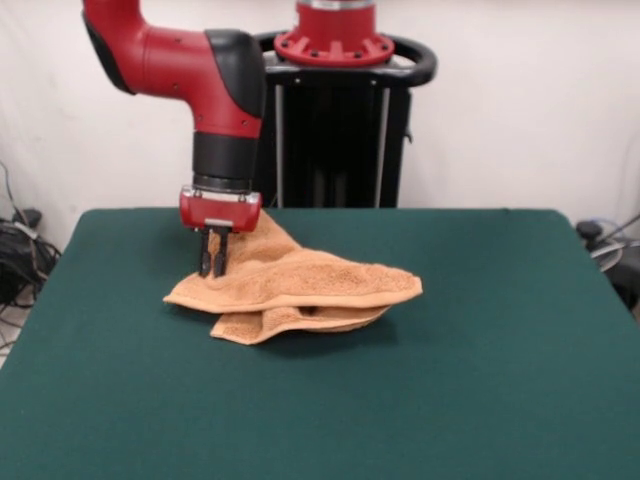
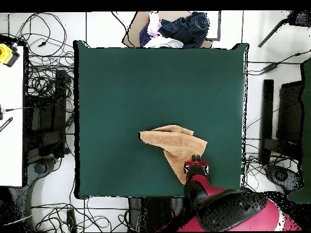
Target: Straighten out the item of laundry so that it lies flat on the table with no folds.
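The orange-tan towel lies crumpled and folded over itself on the dark green table, left of the middle and toward the far side. One end lies toward the table's far edge next to my gripper. The gripper points down, slightly tilted, at the towel's left far part, with its fingers close together and seemingly pinching the cloth. In the overhead view the towel runs from the table's middle toward the lower right, and the gripper sits at its lower right end. Neither the stripe band nor the tag shows.
The robot's black pedestal stands behind the table's far edge. In the overhead view a pile of clothes lies beyond the top edge of the table. Cables and a white desk are at the left.
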Available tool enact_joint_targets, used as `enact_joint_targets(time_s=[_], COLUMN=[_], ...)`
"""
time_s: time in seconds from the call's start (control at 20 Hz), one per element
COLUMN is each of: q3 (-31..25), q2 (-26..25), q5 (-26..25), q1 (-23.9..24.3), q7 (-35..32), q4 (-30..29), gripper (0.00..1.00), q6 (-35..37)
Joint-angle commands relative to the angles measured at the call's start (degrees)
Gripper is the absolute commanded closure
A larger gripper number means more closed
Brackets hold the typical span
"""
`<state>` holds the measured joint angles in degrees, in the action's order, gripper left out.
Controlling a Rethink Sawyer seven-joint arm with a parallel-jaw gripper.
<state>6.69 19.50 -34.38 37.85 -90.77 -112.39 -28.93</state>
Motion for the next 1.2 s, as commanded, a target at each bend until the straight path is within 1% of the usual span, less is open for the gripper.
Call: enact_joint_targets(time_s=[0.05, 0.15, 0.45, 0.8, 1.2], q3=[-4.95, -4.48, -3.79, -4.16, -4.30], q2=[-7.20, -6.21, -3.44, -0.17, 9.93], q5=[4.35, 5.70, 6.89, 6.28, 5.24], q1=[-1.88, -2.66, -4.06, -3.97, -3.58], q7=[-9.72, -10.37, -11.14, -10.99, -10.71], q4=[9.17, 7.70, 4.43, 2.68, -3.21], gripper=[1.00, 1.00, 1.00, 1.00, 1.00], q6=[1.04, 1.14, 2.22, 5.01, 11.48])
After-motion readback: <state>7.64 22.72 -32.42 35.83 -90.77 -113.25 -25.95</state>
